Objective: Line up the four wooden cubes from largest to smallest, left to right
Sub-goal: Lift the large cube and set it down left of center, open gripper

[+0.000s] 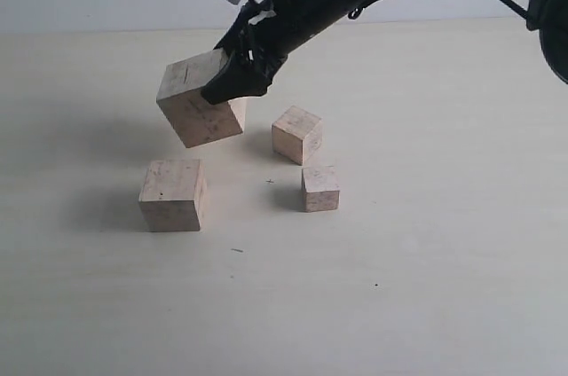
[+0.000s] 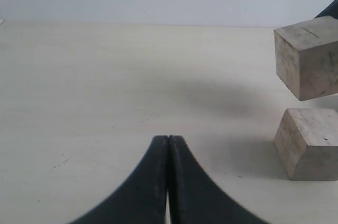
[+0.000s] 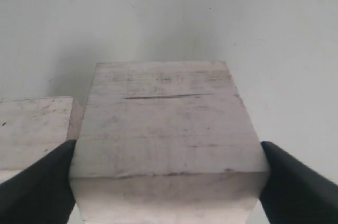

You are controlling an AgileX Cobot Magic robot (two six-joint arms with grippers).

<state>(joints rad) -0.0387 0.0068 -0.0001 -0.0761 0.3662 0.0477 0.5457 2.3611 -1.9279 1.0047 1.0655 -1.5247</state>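
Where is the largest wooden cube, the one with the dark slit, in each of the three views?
Exterior view: the largest cube hangs tilted, upper left of centre, in the right hand.
Left wrist view: at the right edge, upper part.
Right wrist view: centre, between the black fingers.
Shared landmark: the second-largest cube, lying near it in every view.

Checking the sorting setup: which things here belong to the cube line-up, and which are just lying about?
Belong: largest cube, held by the right gripper; second-largest cube; third cube; smallest cube.
Not part of it: just the table and the shut left gripper.
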